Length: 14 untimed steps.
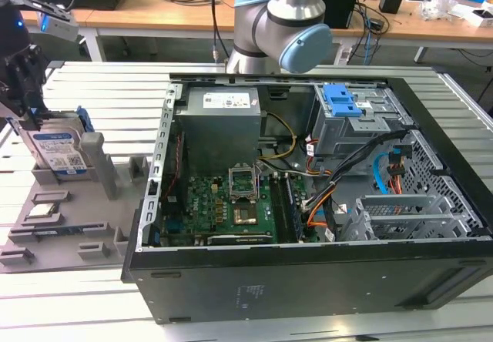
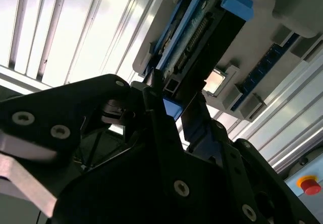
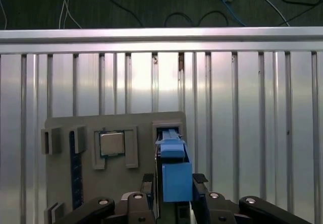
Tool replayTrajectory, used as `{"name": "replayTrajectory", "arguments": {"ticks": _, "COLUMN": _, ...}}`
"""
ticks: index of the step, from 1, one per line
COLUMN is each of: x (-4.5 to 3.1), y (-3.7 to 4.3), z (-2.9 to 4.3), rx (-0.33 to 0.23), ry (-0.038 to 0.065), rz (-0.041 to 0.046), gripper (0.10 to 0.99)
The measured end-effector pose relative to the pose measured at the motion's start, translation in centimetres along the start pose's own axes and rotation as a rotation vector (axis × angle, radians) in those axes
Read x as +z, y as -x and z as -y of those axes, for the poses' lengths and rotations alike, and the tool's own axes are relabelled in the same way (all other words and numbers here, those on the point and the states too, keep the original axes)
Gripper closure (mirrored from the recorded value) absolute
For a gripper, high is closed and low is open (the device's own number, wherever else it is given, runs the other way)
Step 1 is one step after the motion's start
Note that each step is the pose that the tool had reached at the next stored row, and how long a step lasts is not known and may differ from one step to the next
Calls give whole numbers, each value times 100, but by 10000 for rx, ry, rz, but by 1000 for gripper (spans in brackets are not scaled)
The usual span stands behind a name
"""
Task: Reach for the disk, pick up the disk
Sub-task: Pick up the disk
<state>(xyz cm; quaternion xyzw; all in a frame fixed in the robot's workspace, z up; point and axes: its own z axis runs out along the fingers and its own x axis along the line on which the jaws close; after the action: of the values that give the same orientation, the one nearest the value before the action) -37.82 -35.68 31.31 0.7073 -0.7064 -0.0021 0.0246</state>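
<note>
The disk (image 1: pixel 58 154) stands on edge in a slot of the grey holder plate (image 1: pixel 69 242) at the exterior view's far left; it is silver, with a white-and-blue label and a blue bracket. My gripper (image 1: pixel 31 117) has come down on it from above. In the first wrist view the two dark fingers (image 3: pixel 147 184) are open on either side of the blue-capped disk (image 3: pixel 172 149). The second wrist view shows the gripper (image 2: pixel 176 100) still open at the disk's (image 2: pixel 202 27) near end. The disk is still seated in its slot.
A small grey chip (image 3: pixel 112 143) lies in a pocket of the holder plate beside the disk. An open computer case (image 1: pixel 308 280) takes up the middle and the exterior view's right, and holds a grey drive cage with a blue latch (image 1: pixel 343 99). The table is ribbed aluminium (image 3: pixel 252 133).
</note>
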Motion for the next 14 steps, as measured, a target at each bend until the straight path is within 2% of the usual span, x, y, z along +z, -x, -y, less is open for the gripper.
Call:
{"name": "replayTrajectory", "arguments": {"ticks": 6, "x": 82, "y": 2, "z": 26, "rx": -133, "ry": -6, "rz": -9, "gripper": 663}}
{"name": "replayTrajectory", "arguments": {"ticks": 14, "x": 231, "y": 7, "z": 31, "rx": -133, "ry": -6, "rz": -9, "gripper": 663}}
